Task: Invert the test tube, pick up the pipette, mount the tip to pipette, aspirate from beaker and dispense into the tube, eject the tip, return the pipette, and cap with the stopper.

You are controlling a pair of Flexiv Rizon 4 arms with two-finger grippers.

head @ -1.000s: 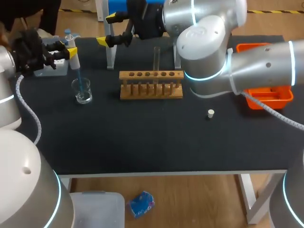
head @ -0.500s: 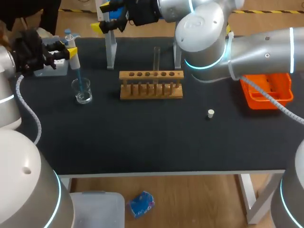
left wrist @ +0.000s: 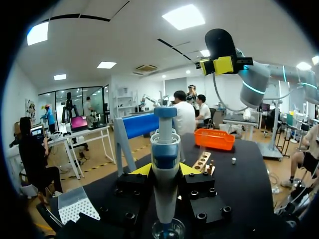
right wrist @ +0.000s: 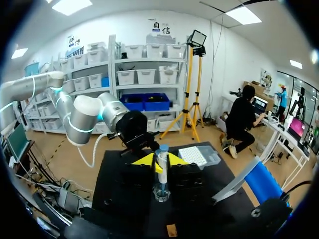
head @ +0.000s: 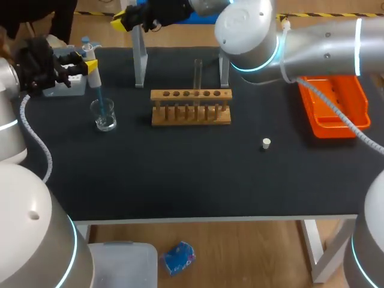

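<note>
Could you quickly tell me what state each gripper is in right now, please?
Left gripper: closed on the pipette.
Right gripper: at least partly open; how far, and whether it is moving, cannot be told from these views.

Bright and even, lit from ceiling panels overhead. Barely any shadow on the matte black counter. Soft sheen on the right arm at 1 o'clock and the left arm at 7 o'clock in the head view; small glints on the beaker. Lines bowed toward the rims of both wrist views.
</note>
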